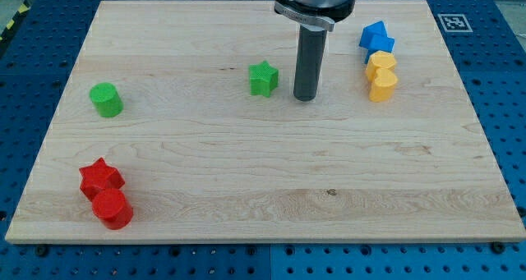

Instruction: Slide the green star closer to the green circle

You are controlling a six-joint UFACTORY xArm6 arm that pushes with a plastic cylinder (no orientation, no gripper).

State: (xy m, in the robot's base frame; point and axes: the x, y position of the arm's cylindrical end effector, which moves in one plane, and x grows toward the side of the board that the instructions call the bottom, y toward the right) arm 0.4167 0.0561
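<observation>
The green star (263, 78) lies a little above the middle of the wooden board. The green circle (107, 99) stands far off at the view's left, slightly lower. My tip (306, 97) rests on the board just to the right of the green star, with a small gap between them. The dark rod rises from it to the arm's end at the view's top.
Two blue blocks sit at the upper right with two yellow blocks (381, 75) just below them. A red star (100, 177) and a red circle (113, 208) sit at the lower left. The board's edge (263, 240) runs along the bottom.
</observation>
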